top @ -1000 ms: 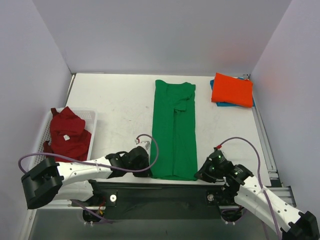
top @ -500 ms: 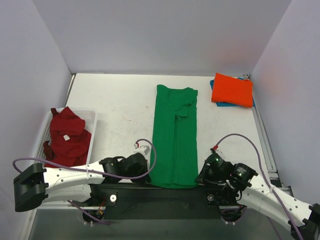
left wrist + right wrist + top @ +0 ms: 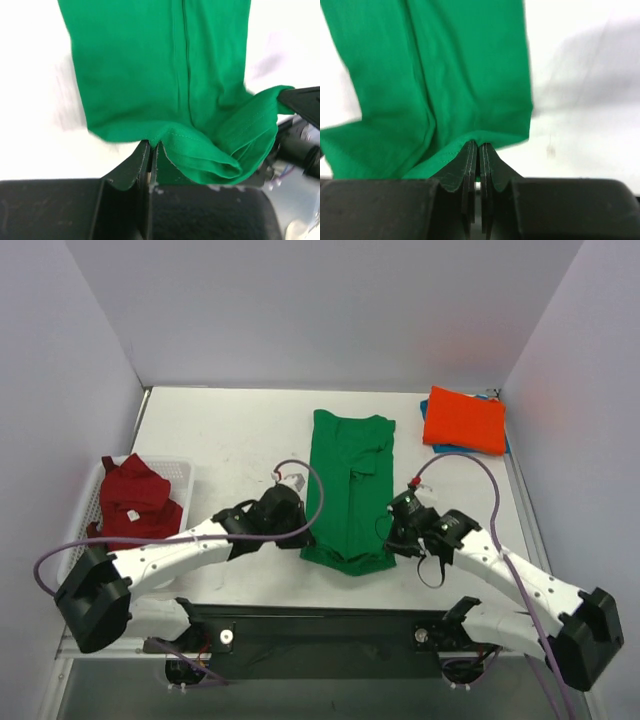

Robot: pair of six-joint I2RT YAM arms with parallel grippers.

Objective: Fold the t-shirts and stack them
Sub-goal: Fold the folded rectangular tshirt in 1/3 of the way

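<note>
Grasps near-left hem corner of green shirt [image 3: 350, 475] with clenched left end effector [image 3: 150, 150]; grasps near-right corner with clenched right end effector [image 3: 479, 150]. Holds hem bunched above rest of shirt, spread flat at middle of counter [image 3: 230, 435], left of orange shirt [image 3: 463, 420].

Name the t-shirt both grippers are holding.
The bright green t-shirt, pinched at its near hem by the left gripper and right gripper. The orange-red t-shirt lies folded far right; the dark red t-shirt sits in the basket.

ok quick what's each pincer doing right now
left pincer: shut on the green t-shirt, at its hem
right pincer: shut on the green t-shirt, hem's other corner
</note>
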